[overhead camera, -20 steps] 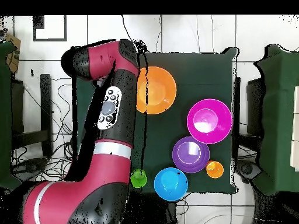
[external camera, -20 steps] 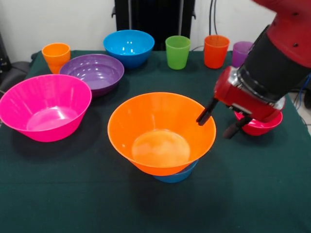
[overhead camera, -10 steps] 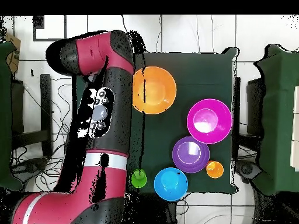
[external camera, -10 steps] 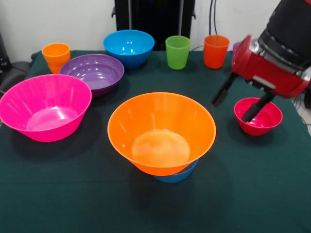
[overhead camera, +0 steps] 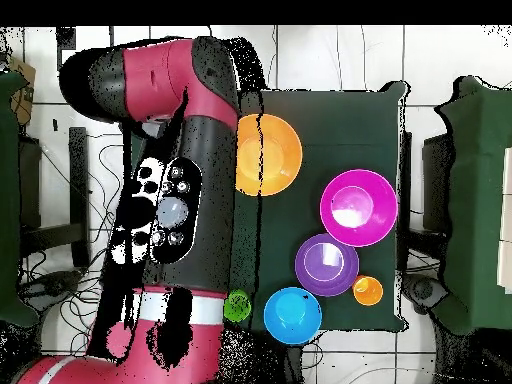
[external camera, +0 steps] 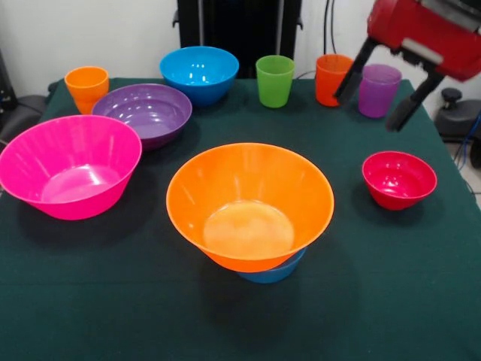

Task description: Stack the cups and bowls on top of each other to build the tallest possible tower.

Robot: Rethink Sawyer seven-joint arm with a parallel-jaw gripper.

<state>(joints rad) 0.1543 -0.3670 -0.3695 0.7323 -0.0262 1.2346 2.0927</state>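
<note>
Above the purple cup [external camera: 378,89], the gripper [external camera: 381,81] hung empty, fingers spread wide. At mid-table the orange bowl [external camera: 249,204] sat on the light-blue bowl [external camera: 275,270]. Judged step: selecting a cup; next, descend and close on one.

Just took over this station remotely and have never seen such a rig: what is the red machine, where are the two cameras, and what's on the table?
The red machine is a robot arm; its gripper hangs open and empty above the purple cup. One camera looks across the table, the other straight down, where the arm hides much. On the green cloth: a large orange bowl sitting on a small blue bowl, plus pink, purple, blue and small red bowls, and yellow-orange, green and red-orange cups.
</note>
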